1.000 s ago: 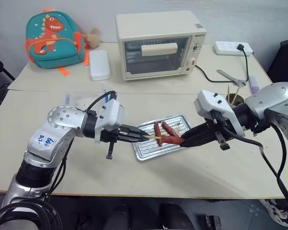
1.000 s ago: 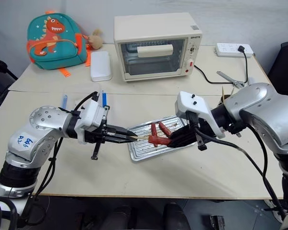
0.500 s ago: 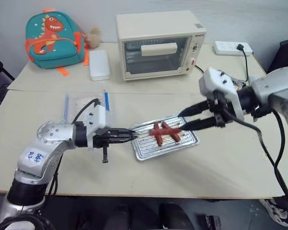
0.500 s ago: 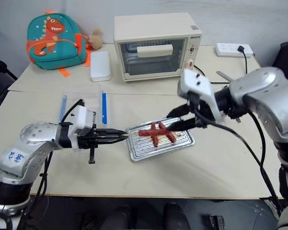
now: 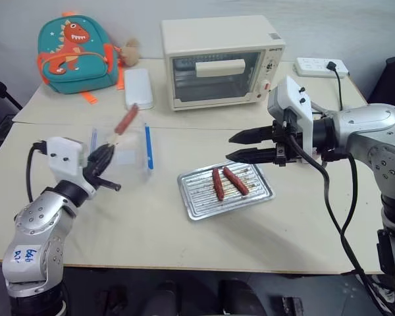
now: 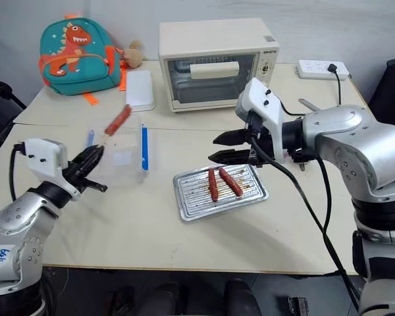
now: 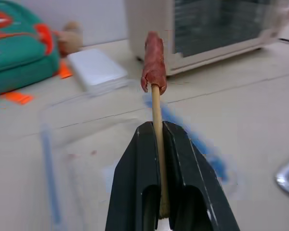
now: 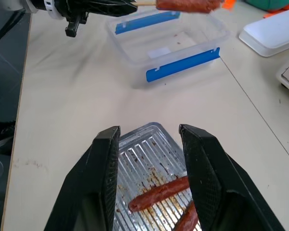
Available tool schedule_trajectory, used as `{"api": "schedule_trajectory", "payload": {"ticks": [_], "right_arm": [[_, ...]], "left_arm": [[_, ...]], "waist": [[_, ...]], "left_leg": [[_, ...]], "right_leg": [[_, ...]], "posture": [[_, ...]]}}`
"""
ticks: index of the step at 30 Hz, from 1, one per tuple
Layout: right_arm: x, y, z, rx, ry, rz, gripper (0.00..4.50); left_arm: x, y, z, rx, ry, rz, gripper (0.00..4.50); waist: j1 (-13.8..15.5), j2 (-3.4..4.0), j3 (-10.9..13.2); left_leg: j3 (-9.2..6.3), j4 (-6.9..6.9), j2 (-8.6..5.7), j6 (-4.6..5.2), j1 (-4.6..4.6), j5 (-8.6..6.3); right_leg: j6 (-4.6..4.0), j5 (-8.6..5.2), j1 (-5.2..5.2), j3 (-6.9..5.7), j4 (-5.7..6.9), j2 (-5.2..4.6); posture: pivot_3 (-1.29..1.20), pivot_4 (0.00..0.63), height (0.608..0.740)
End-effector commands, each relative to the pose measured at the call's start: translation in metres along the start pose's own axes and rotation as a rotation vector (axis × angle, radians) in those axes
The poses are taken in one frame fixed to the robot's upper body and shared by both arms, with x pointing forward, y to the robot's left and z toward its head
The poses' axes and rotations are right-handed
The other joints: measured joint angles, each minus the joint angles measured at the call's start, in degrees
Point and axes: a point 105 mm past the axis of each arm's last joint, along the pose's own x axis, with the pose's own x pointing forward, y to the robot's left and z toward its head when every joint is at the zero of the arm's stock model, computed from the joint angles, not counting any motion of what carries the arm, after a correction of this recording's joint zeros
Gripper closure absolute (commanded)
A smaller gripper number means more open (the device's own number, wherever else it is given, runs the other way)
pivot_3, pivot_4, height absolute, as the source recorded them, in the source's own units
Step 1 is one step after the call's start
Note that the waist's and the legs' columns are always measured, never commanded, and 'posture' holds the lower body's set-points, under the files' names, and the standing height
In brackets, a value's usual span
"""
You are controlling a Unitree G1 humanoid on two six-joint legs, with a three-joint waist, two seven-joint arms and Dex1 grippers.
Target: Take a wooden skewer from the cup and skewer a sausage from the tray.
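Left hand [image 5: 104, 158], at the left of the frame, clamped shut on wooden skewer [image 7: 156, 111], stick angled up toward the upper right, sausage [image 5: 126, 120] threaded on its far end, raised above clear plastic box [image 5: 122, 153] with blue clips. Right hand [image 5: 232, 147], at the right of centre, fingers parted to a middling gap with nothing between them, held above the upper right corner of tray [image 5: 196, 203]. Tray flat on surface [image 5: 118, 224] near the middle, two sausages lying side by side in it. Cup [image 6: 290, 156] mostly hidden behind the right arm. Toaster oven [image 5: 220, 60], white case [image 5: 137, 87] and dinosaur backpack [image 5: 76, 54] along the top of the frame; power strip [image 5: 320, 66] at the upper right.
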Motion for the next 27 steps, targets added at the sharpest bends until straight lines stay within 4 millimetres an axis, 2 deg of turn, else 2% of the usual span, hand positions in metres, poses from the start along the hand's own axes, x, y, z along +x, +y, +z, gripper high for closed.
{"api": "schedule_trajectory", "payload": {"ticks": [1, 3, 9, 13, 14, 16, 18, 20, 26, 27], "right_arm": [[-0.004, 0.005, 0.014, -0.022, -0.056, 0.008, 2.30], [-0.007, 0.009, 0.021, 0.018, -0.094, 0.037, 2.02], [-0.005, 0.012, 0.029, -0.014, -0.112, 0.016, 0.49], [-0.004, 0.014, 0.029, -0.015, -0.116, 0.018, 0.49], [-0.004, 0.014, 0.029, -0.013, -0.117, 0.018, 0.45], [-0.003, 0.014, 0.029, -0.010, -0.119, 0.018, 0.45], [-0.003, 0.015, 0.028, -0.003, -0.121, 0.017, 0.45], [-0.003, 0.015, 0.028, 0.004, -0.124, 0.015, 0.45], [-0.004, 0.015, 0.023, 0.001, -0.110, 0.014, 0.45], [-0.005, 0.014, 0.022, -0.004, -0.103, 0.017, 0.45]], "left_arm": [[0.003, 0.009, 0.003, 0.002, 0.000, 0.045, 4.50], [0.008, 0.006, -0.004, -0.018, 0.036, 0.028, 4.50], [0.017, 0.005, -0.014, -0.036, 0.076, 0.027, 4.50], [0.023, 0.007, -0.013, -0.052, 0.071, 0.046, 4.50], [0.025, 0.008, -0.012, -0.059, 0.063, 0.048, 3.92], [0.025, 0.008, -0.010, -0.057, 0.052, 0.035, 3.60], [0.020, 0.005, -0.002, -0.050, 0.025, 0.006, 3.09], [0.009, 0.007, 0.006, -0.060, 0.001, -0.007, 2.62], [-0.034, 0.011, 0.025, -0.093, -0.040, -0.045, 2.62], [-0.046, 0.012, 0.032, -0.091, -0.051, -0.061, 2.62]], "waist": [[-0.01, -0.01, 0.00], [-0.03, -0.01, 0.00], [-0.11, -0.01, -0.01], [-0.13, -0.02, -0.01], [-0.09, -0.01, -0.01], [-0.12, -0.02, -0.01], [-0.16, -0.02, -0.01], [-0.26, -0.02, -0.01], [-0.30, -0.03, -0.01], [-0.23, -0.03, 0.00]], "left_leg": [[0.00, 0.00, -0.01, 0.00, 0.00, 0.00], [-0.01, 0.00, -0.01, -0.01, 0.00, -0.01], [-0.02, -0.02, 0.00, -0.03, 0.00, -0.02], [-0.01, -0.03, 0.00, -0.03, 0.00, -0.02], [-0.01, -0.03, 0.00, -0.03, 0.00, -0.02], [-0.01, -0.02, 0.00, -0.03, -0.01, -0.02], [0.00, -0.03, 0.00, -0.04, -0.01, -0.02], [0.00, -0.04, 0.00, -0.04, -0.01, -0.03], [0.00, -0.08, 0.03, -0.07, -0.02, -0.04], [-0.01, -0.07, 0.03, -0.07, -0.03, -0.04]], "right_leg": [[0.00, 0.00, 0.00, 0.00, 0.01, 0.00], [0.00, 0.00, 0.00, 0.00, 0.00, 0.00], [0.00, 0.00, 0.00, -0.01, -0.01, 0.00], [0.00, 0.00, -0.03, -0.01, -0.01, 0.00], [0.00, 0.00, -0.03, -0.01, -0.01, 0.00], [0.00, 0.00, -0.03, -0.01, -0.01, 0.00], [0.00, 0.00, -0.03, -0.01, -0.01, -0.01], [0.00, 0.00, -0.04, 0.00, -0.02, 0.00], [0.00, 0.00, -0.10, 0.01, -0.05, -0.01], [0.00, 0.00, -0.09, 0.02, -0.05, -0.03]], "posture": [[0.00, 0.150, 0.740], [0.00, 0.150, 0.740], [0.00, 0.150, 0.740], [0.00, 0.150, 0.740], [0.00, 0.150, 0.740], [0.00, 0.150, 0.740], [0.00, 0.150, 0.740], [0.00, 0.150, 0.740], [0.00, 0.150, 0.740], [0.00, 0.150, 0.740]]}}
